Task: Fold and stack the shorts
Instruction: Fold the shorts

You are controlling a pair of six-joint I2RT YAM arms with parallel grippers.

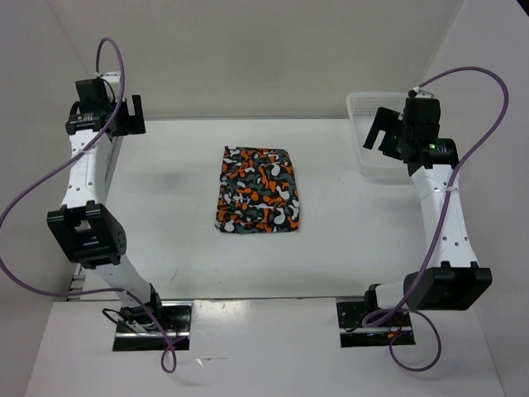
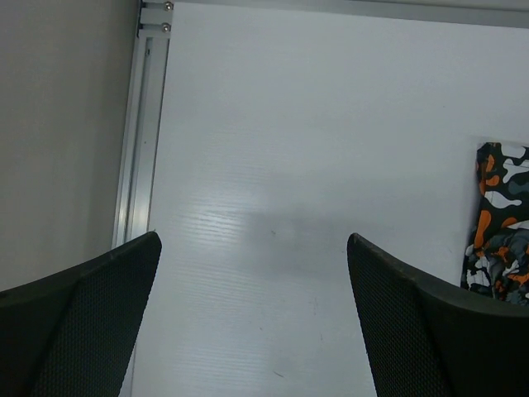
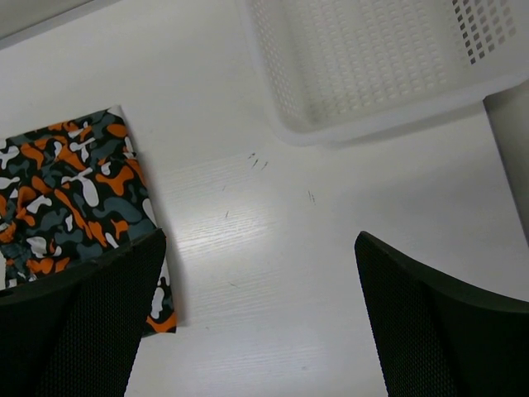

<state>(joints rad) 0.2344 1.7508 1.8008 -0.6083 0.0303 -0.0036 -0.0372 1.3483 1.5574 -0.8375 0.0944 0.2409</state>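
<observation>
Since the shorts [image 1: 257,191] lie folded at centre, folding is judged done, stacking unconfirmed; left gripper [image 2: 254,240] and right gripper [image 3: 260,238] are held wide, empty.

A white table [image 1: 165,215] fills the top view, with a plain white wall [image 1: 248,50] behind it at twelve o'clock. A white mesh basket [image 1: 361,112] stands open side up at two o'clock, by the far right corner. Faint dark scratches [image 3: 256,160] mark the tabletop just off its rim, at seven o'clock from it. An aluminium rail [image 2: 140,149] runs along the table's nine o'clock edge, with two screws [image 2: 168,7] at its far end.
</observation>
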